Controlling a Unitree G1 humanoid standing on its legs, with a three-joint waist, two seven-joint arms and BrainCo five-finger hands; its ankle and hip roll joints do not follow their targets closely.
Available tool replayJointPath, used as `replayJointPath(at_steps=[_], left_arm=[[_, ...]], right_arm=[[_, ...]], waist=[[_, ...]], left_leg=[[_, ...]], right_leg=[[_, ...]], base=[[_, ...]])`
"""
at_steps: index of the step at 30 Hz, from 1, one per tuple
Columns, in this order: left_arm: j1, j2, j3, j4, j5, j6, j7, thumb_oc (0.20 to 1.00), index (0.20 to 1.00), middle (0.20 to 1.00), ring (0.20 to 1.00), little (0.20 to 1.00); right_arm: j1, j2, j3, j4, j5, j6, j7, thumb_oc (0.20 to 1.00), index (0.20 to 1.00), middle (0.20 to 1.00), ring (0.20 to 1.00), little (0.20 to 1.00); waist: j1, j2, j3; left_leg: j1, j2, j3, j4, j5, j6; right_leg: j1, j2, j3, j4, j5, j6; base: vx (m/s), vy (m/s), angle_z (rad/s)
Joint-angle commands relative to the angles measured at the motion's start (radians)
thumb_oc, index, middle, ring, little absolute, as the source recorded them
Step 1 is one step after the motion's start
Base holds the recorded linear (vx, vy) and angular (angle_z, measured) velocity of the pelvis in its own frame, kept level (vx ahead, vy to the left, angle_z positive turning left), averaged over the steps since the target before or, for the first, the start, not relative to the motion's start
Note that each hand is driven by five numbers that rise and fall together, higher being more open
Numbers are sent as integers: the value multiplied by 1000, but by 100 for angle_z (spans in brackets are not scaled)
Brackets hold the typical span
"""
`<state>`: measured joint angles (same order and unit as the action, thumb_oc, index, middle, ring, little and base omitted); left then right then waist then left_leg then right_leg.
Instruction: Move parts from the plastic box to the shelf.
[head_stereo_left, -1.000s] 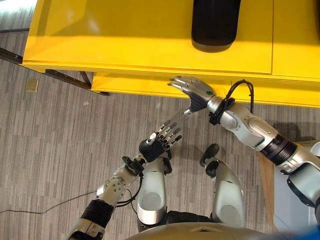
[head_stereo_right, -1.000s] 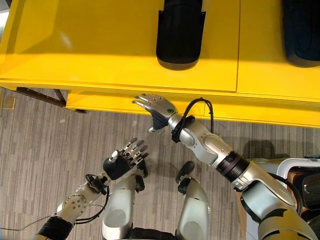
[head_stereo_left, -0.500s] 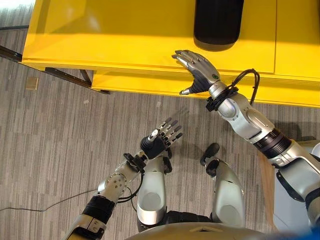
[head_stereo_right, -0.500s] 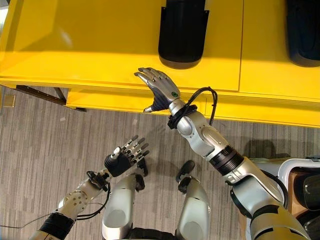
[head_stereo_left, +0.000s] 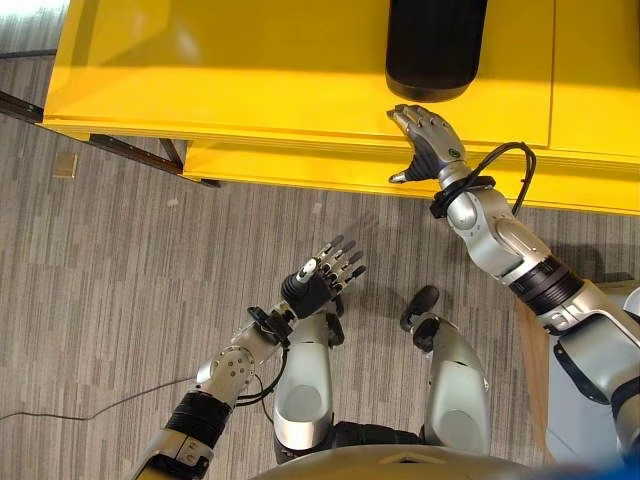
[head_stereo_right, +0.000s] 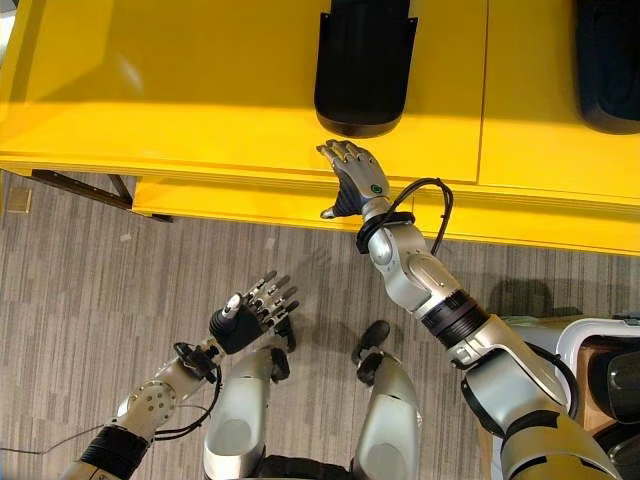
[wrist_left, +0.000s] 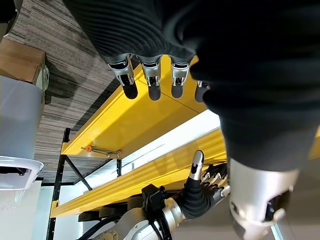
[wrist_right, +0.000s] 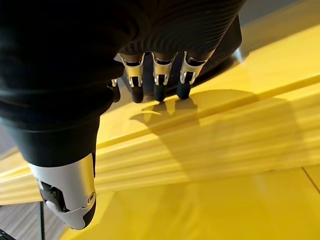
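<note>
Nearest the robot, the left hand (head_stereo_left: 322, 280) hovers over the grey wood-grain plank floor (head_stereo_left: 120, 270), palm turned up, its silver dark-tipped fingers spread and straight with nothing in them. In its wrist view the fingertips (wrist_left: 151, 91) stand in an even row, apart from the thumb.

Farther out, the right hand (head_stereo_right: 355, 175) reaches over the front edge of the yellow shelf (head_stereo_left: 230, 70), back of the hand up. Its fingers are extended and relaxed, holding nothing, and the tips lie just short of the black part (head_stereo_right: 365, 70); whether they touch it cannot be told. In the right wrist view the fingertips (wrist_right: 159, 90) hang just above the glossy yellow surface and cast a shadow on it.

The shelf is smooth painted metal with a ribbed front lip and a lower tier (head_stereo_left: 300, 165) showing beneath it. On its top rests the black part, an elongated moulded piece with a rounded near end and a matte finish. A second black part (head_stereo_right: 607, 65) of similar shape lies well apart, farther along the shelf on the robot's right.
</note>
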<state>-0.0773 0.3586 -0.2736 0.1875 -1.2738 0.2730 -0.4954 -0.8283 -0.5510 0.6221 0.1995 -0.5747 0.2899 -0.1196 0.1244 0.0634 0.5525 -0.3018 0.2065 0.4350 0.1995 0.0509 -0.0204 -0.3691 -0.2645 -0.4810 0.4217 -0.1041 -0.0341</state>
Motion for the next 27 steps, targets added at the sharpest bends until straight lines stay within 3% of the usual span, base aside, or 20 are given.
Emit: replayJointPath(at_steps=[1, 10, 18, 27], left_arm=[[45, -12, -36, -95, 6, 4, -10, 1000, 1000, 1000, 1000, 1000], [43, 0, -16, -128, -24, 40, 11, 1000, 1000, 1000, 1000, 1000], [37, -20, 4, -104, 5, 55, 17, 1000, 1000, 1000, 1000, 1000], [42, -44, 13, -9, 36, 7, -52, 1000, 1000, 1000, 1000, 1000]], right_arm=[[-73, -1, -13, 31, -49, 24, 22, 1000, 1000, 1000, 1000, 1000], [-105, -35, -2, 87, -53, 33, 42, 1000, 1000, 1000, 1000, 1000], [-138, -29, -7, 110, -48, -14, 2, 1000, 1000, 1000, 1000, 1000], [-152, -17, -40, 54, -42, -48, -32, 1000, 1000, 1000, 1000, 1000]], waist=[[20, -19, -33], [28, -27, -33], [34, -25, -33], [25, -24, -33]], left_leg=[[22, 78, -6, 36, -37, -61], [30, 78, -6, 28, -33, -65], [49, 73, -8, 18, -31, -64], [69, 70, -6, 14, -32, -63]], right_leg=[[14, -72, 19, 41, -11, 121], [23, -69, 15, 35, -8, 122], [43, -66, 13, 24, -8, 122], [57, -60, 22, 21, -9, 124]], base=[[0, 0, 0], [1, -4, 0], [0, 0, 0], [3, 8, 0]])
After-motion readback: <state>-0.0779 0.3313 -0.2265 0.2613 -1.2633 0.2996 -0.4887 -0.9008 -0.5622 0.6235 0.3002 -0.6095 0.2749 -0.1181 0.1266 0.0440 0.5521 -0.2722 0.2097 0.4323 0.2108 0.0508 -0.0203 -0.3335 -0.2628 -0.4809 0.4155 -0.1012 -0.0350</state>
